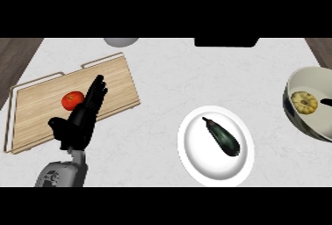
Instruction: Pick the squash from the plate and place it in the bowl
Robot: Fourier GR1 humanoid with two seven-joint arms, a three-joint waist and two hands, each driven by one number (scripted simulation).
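A pale yellow ribbed squash (303,102) lies inside the grey bowl (299,79) at the right edge of the counter. Only a dark green eggplant (222,137) lies on the white plate (194,154) at centre right. Just right of the squash, a small black part of my right hand (327,102) shows at the picture's edge; the rest of it is out of frame. My left hand (81,118) is open at the left, fingers straight and pointing up over the wooden board, holding nothing.
A wooden cutting board (110,79) at the left carries a red tomato (72,100) beside my left hand. A grey round object (120,41) and a black object (227,41) sit at the counter's far edge.
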